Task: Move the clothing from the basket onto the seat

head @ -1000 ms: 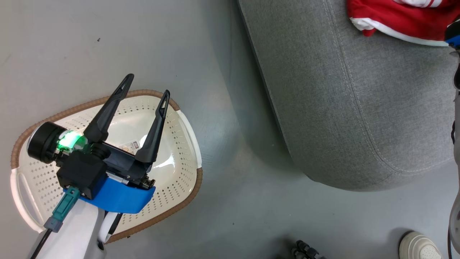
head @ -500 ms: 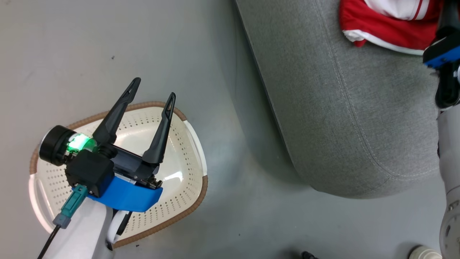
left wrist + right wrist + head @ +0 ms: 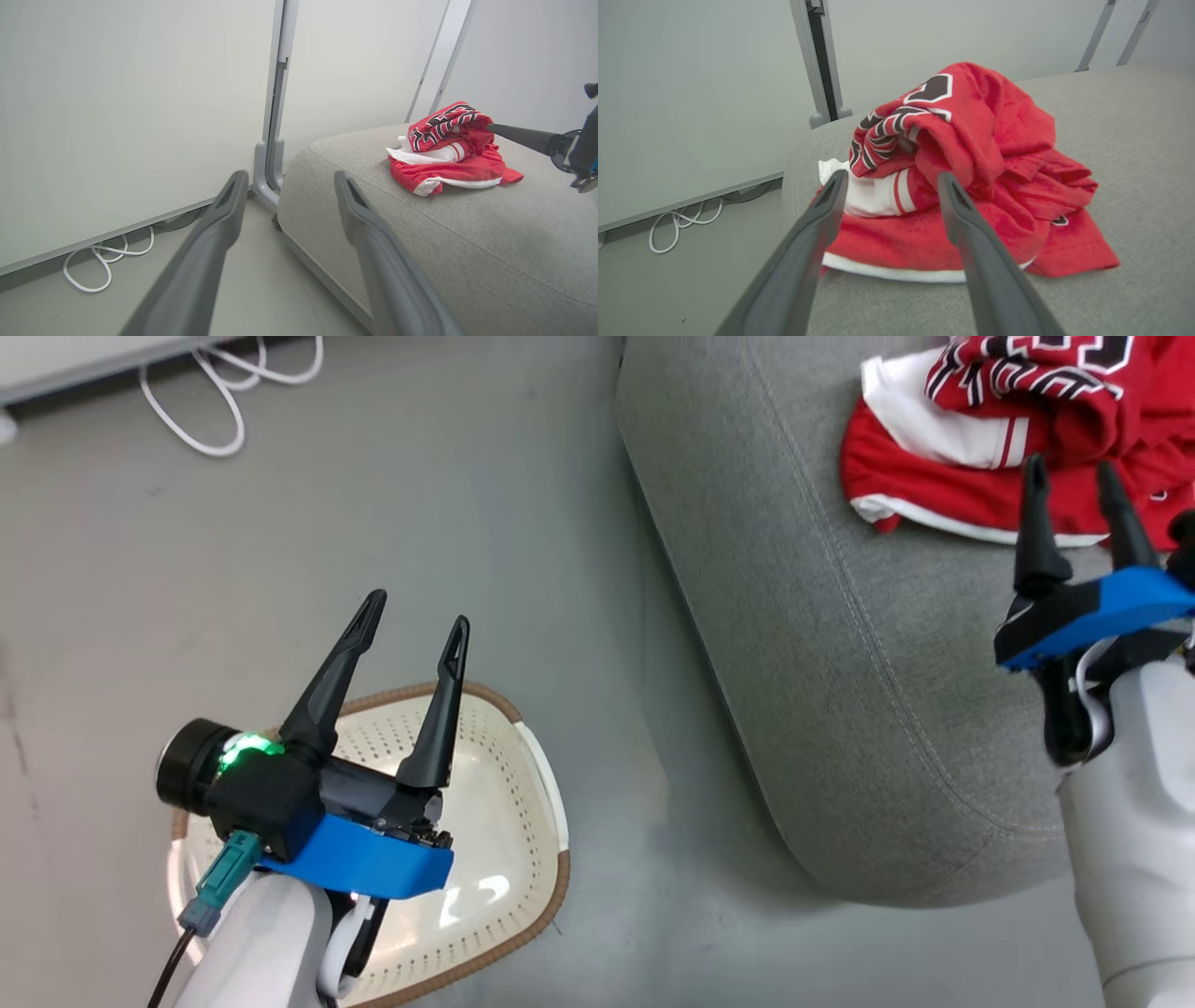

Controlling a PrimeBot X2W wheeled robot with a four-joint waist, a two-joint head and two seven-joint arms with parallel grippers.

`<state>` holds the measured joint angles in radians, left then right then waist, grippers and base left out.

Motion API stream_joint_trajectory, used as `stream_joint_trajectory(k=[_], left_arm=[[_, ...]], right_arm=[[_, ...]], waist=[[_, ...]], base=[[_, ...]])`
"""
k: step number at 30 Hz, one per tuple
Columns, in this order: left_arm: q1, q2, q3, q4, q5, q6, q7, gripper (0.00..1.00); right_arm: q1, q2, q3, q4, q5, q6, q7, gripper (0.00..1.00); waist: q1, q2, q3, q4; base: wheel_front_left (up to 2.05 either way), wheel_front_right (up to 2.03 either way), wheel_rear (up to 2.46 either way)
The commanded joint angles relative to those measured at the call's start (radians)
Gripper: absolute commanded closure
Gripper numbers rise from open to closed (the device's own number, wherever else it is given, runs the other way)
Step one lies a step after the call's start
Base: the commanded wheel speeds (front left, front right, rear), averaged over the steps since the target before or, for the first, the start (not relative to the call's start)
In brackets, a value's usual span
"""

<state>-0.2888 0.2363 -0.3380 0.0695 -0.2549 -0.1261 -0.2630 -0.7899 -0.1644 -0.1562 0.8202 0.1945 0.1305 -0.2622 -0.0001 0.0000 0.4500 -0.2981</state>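
Observation:
The clothing (image 3: pixel 980 457) lies in a heap on the grey seat (image 3: pixel 840 663): a lettered red jersey on top of a plainer red garment with white trim. My right gripper (image 3: pixel 1069 467) is open, its tips over the heap's near edge (image 3: pixel 971 186) with nothing between them. The cream basket (image 3: pixel 551 887) stands on the floor at the lower left. What shows of its inside is bare. My left gripper (image 3: pixel 417 611) hovers open over it, pointing past its far rim. In the left wrist view the clothing (image 3: pixel 448 154) sits on the seat (image 3: pixel 467 242) to the right.
A white cable (image 3: pixel 215 401) loops on the grey floor by a pale wall panel at the top left. A grey upright post (image 3: pixel 273 116) stands at the seat's corner. Floor separates the basket from the seat.
The head view has shifted, bringing in the cable and more of the clothing. My right gripper has come into view at the right, open. The left gripper has risen, still open, over the basket.

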Motion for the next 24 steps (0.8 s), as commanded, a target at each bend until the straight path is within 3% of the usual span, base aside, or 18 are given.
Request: stream_joint_trajectory(k=[1, 7, 24], left_arm=[[0.020, -0.012, 0.014, 0.008, 0.001, -0.007, -0.002, 0.00], [0.064, -0.061, 0.054, 0.037, -0.003, -0.007, -0.002, 0.00], [0.192, -0.146, 0.170, 0.141, 0.003, -0.005, -0.002, 0.00]], right_arm=[[0.041, 0.002, 0.016, -0.029, 0.010, 0.001, -0.004, 0.00], [0.208, 0.029, 0.071, -0.176, 0.001, 0.001, -0.004, 0.00], [0.546, 0.104, 0.041, -0.465, -0.079, 0.001, 0.048, 0.00]], waist=[[0.0001, 0.0000, -0.058, 0.024], [0.0001, 0.0000, -0.148, 0.068], [0.0001, 0.0000, -0.326, 0.230]], base=[[0.00, 0.00, 0.00], [0.00, 0.00, 0.00], [0.00, 0.00, 0.00]])
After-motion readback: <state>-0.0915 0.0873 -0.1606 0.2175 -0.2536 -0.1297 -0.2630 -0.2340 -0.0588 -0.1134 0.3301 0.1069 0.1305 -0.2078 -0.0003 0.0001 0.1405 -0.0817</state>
